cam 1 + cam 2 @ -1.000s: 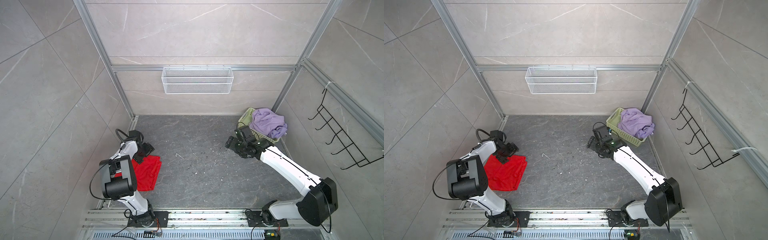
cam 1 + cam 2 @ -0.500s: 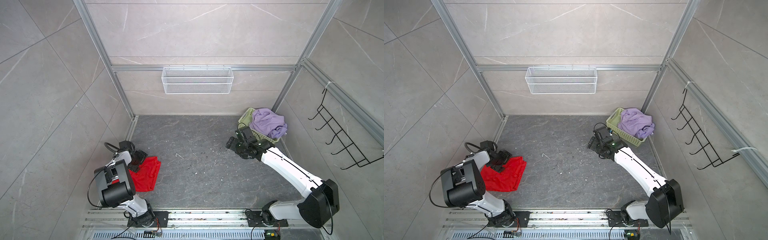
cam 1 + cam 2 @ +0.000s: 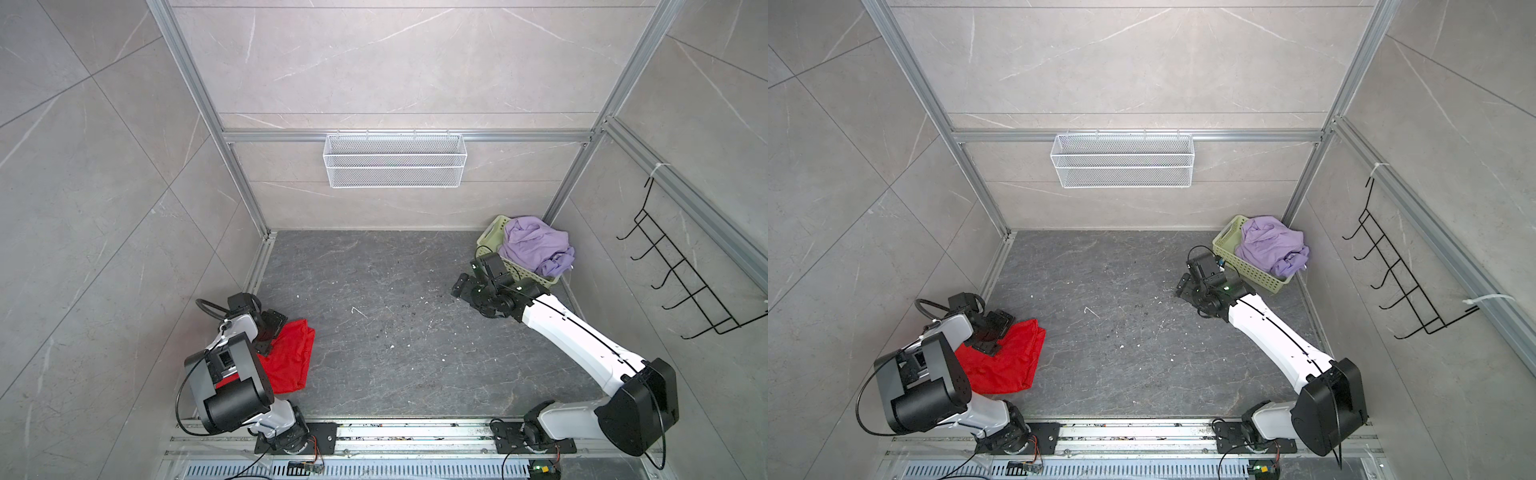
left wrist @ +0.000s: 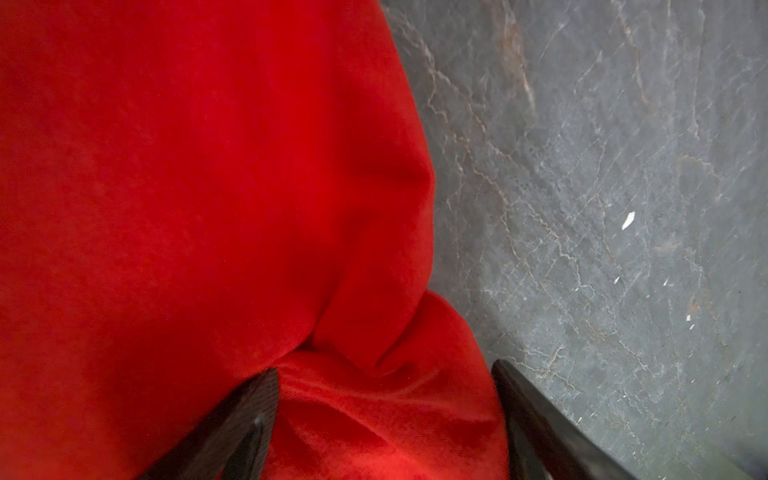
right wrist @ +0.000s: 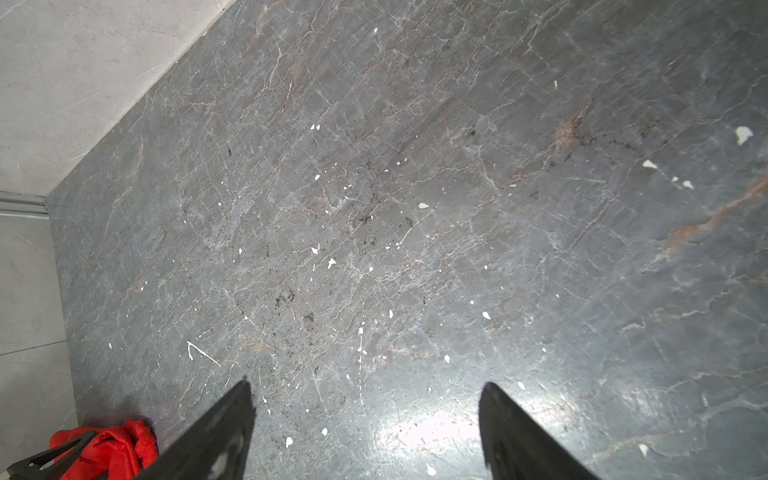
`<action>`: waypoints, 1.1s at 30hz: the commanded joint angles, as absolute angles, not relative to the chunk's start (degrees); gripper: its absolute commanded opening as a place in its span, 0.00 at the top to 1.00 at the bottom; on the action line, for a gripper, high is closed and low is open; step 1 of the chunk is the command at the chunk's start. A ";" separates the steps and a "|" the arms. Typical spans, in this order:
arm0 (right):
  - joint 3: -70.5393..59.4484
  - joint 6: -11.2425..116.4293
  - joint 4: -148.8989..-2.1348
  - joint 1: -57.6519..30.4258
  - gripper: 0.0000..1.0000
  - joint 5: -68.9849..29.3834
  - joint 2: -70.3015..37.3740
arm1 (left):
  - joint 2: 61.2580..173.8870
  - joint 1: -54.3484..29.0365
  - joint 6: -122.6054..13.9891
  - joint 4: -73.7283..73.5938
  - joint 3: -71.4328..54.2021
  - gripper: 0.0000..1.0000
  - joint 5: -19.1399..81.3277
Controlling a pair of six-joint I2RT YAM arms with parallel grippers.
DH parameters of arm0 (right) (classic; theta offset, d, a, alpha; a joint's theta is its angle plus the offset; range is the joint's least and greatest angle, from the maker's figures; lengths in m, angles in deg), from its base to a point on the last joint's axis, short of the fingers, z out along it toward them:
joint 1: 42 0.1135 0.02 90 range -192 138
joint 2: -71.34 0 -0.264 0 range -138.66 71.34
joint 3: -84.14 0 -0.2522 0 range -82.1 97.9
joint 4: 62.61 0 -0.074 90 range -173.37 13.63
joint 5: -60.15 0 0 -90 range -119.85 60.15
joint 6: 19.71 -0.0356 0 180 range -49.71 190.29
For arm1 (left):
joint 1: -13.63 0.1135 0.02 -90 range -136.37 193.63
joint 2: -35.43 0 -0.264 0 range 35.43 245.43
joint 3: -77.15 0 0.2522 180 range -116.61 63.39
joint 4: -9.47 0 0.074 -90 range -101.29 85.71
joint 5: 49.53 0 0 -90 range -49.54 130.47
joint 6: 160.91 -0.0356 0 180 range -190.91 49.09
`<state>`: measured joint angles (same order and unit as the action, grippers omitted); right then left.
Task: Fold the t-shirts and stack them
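The red t-shirt (image 3: 291,357) lies bunched and roughly folded at the near left of the dark grey marbled surface (image 3: 395,324), partly hidden under the left arm in both top views. The left gripper (image 3: 270,332) is low over the shirt's far edge. In the left wrist view its jaws stand wide apart around a rounded fold of the red cloth (image 4: 208,187). One finger (image 4: 232,415) rests against the fabric and the other (image 4: 540,415) is over bare surface just beside the cloth's edge, so nothing is pinched. The lilac t-shirt (image 3: 536,249) sits crumpled in the pale green basket (image 3: 490,237) at the far right corner, spilling over its right rim. The right gripper (image 3: 461,289) hangs just left of the basket, apart from it and pointing toward the middle of the surface. The right wrist view shows its jaws (image 5: 366,385) spread wide with only speckled surface between them, holding nothing, and the red shirt (image 5: 112,449) far off beyond. A white wire basket (image 3: 395,160) hangs on the far wall, and a black hook rack (image 3: 685,286) on the right wall.
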<state>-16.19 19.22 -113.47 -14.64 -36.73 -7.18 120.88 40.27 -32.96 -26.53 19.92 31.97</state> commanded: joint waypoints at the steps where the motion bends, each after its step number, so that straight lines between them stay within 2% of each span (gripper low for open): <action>1: -16.80 18.79 -114.98 -14.66 0.15 -37.85 -7.01 | 121.09 40.70 -34.41 -33.40 22.18 0.17 33.88; 13: -12.15 20.14 -112.05 -15.33 0.14 -39.52 -11.67 | 107.12 40.62 -41.48 -37.52 12.25 0.16 27.41; 20: -8.34 20.81 -112.57 -16.54 0.14 -41.48 -14.37 | 105.37 40.44 -41.87 -37.47 4.59 0.13 20.35; 26: -8.16 20.46 -115.04 -18.06 0.13 -51.33 -11.30 | 105.10 39.66 -41.49 -33.39 1.20 0.01 15.32; 28: -8.12 20.69 -116.25 -18.50 0.10 -55.07 -9.72 | 105.21 38.34 -41.57 -31.03 0.52 0.00 14.67; 30: -8.10 21.07 -117.56 -18.92 0.07 -58.99 -7.92 | 105.18 35.18 -42.87 -29.90 -0.58 0.00 16.79; 31: -8.19 21.12 -118.21 -19.05 0.01 -60.56 -7.19 | 105.16 33.43 -43.79 -29.70 -1.12 0.00 18.59; 33: -8.47 21.51 -119.78 -19.49 0.01 -63.61 -5.44 | 105.52 29.37 -45.13 -29.60 -2.16 0.00 24.02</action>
